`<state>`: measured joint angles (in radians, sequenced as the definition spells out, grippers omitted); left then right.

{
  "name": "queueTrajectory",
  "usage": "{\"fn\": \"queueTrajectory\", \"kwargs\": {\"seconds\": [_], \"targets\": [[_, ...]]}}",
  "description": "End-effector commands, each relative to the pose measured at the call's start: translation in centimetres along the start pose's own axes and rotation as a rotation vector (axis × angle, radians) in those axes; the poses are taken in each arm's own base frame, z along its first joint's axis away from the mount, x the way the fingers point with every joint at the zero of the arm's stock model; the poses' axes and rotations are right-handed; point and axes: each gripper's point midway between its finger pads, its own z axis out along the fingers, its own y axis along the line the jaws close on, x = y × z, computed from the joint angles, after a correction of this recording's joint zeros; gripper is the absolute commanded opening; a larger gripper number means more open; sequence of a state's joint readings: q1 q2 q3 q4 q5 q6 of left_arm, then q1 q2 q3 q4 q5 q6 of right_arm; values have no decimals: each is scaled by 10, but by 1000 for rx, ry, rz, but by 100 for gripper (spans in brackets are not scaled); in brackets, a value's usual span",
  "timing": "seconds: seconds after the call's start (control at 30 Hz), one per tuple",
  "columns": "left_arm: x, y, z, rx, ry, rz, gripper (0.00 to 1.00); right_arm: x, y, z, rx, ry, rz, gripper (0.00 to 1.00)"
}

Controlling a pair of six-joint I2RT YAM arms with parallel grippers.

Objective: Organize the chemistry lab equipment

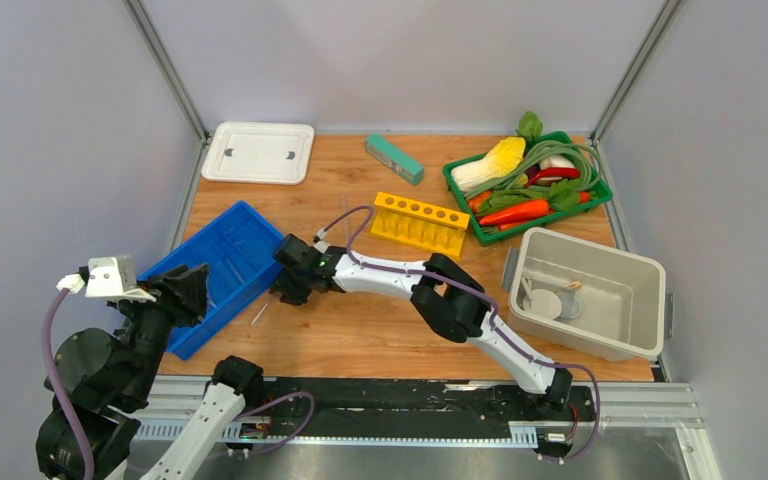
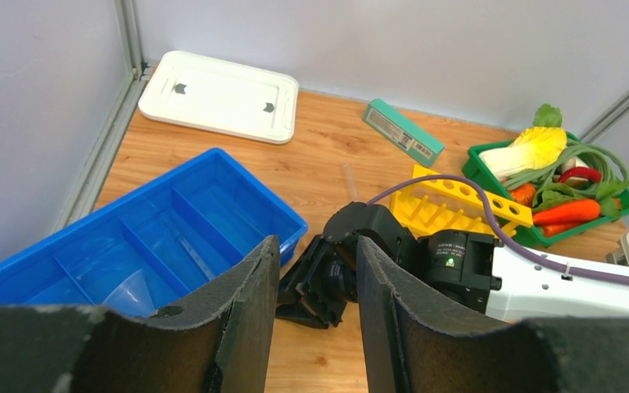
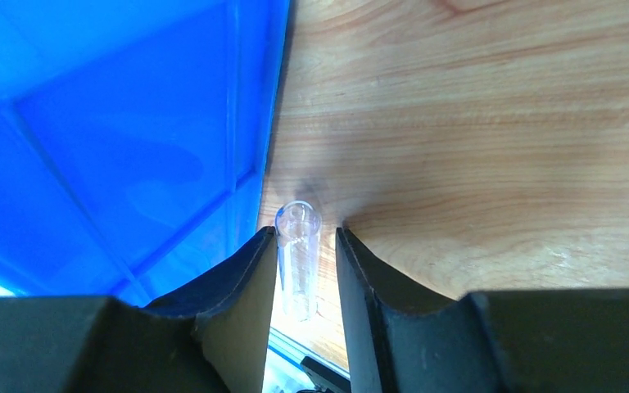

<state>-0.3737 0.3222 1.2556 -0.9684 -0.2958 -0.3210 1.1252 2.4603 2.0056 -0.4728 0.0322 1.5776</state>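
here, clear glass tube (image 3: 296, 270) lying flat between fingers of right hand (image 3: 305, 237)

A white rectangular lid (image 1: 260, 152) lies flat at the far left corner of the wooden counter (image 1: 360, 335). Near it to the right, a teal rectangular block (image 1: 394, 159) lies at a slant. At the far right stands a green basket (image 1: 550, 218) of toy vegetables (a pale napa cabbage (image 1: 490, 165), an orange carrot (image 1: 515, 212), a red chilli (image 1: 557, 173) and long green stalks (image 1: 560, 152)). A grey plastic tub (image 1: 590, 338) stands just in front of the basket. A blue divided tray (image 1: 222, 250) sits askew on the left side.
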Motion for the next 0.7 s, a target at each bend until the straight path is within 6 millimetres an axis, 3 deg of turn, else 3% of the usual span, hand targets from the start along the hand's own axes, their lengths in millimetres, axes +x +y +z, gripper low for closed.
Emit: {"fn": "queueTrajectory", "kwargs": {"seconds": [0.0, 0.27, 0.43, 0.67], "targets": [[-11, 0, -3, 1, -48, -17, 48, -3, -12, 8, 67, -28, -8, 38], [-7, 0, 3, -8, -28, -1, 47, 1, -32, 9, 110, -15, -23, 33], [-7, 0, 3, -7, -26, -2, 47, -19, -31, -10, 100, -95, -60, 32], [0, 3, 5, -21, -4, 13, 47, -54, -64, -45, 148, -165, -41, 31]]}}
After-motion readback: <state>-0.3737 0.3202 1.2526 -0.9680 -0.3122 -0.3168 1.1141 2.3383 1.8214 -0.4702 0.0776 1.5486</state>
